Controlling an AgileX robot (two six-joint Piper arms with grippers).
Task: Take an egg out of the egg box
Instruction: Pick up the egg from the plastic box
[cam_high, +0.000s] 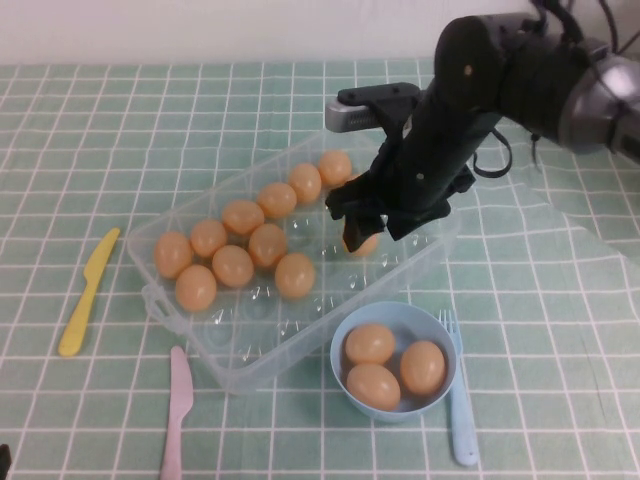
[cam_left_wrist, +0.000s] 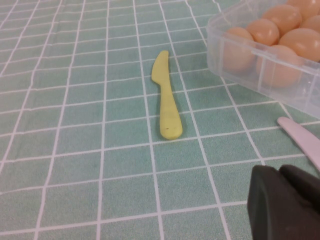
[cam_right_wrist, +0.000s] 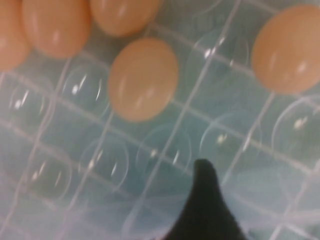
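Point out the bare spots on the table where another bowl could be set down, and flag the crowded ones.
Free: the cloth left of the yellow knife, and the far left strip beyond the egg box. Crowded: the near edge, where pink knife, blue bowl and blue fork sit close. The right gripper hangs over the box; the left gripper sits near the pink knife.

Egg box (cam_high: 225, 345): clear glossy plastic, dimpled cups catching highlights. Eggs (cam_high: 295, 275): smooth, tan-orange, soft sheen. Bowl (cam_high: 345, 382): light-blue, smooth plastic look. Yellow knife (cam_high: 88, 292), pink knife (cam_high: 178, 412), blue fork (cam_high: 461, 410): matt plastic. Counter (cam_high: 560, 300) cover: green checked cloth. Right pincer (cam_high: 372, 228): matt black.
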